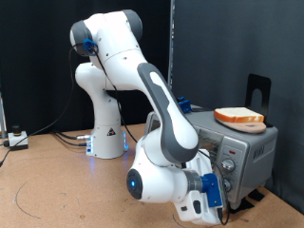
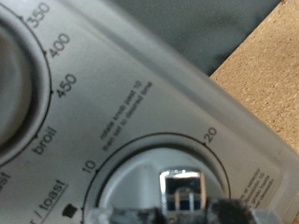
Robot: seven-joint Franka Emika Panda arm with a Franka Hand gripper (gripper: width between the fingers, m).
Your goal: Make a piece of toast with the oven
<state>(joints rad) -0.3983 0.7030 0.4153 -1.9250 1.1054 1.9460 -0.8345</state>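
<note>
Toast (image 1: 239,117) lay flat on the top of the oven (image 1: 249,152) in the exterior view, a pale slice with an orange-brown crust, seemingly resting on a round tan board; whether this was the slice meant for toasting or its look-alike could not be told, and no slice showed inside the oven from this angle. The arm (image 1: 161,104) had folded low so that its hand reached the oven's knob panel at the exterior view's right, which suits work on the controls rather than on the bread. The gripper (image 1: 224,183) sat right against that panel, by the lower knobs. In the wrist view the camera looked almost straight onto the panel: the temperature dial (image 2: 14,70) with 350, 400, 450 and broil printed round it lay off to one side, while the timer knob (image 2: 182,182), ringed by 10 and 20, stood directly ahead of the fingers (image 2: 126,215). They appeared narrowly set about the knob's chrome grip, probably to turn it, though firm contact could not be confirmed.
</note>
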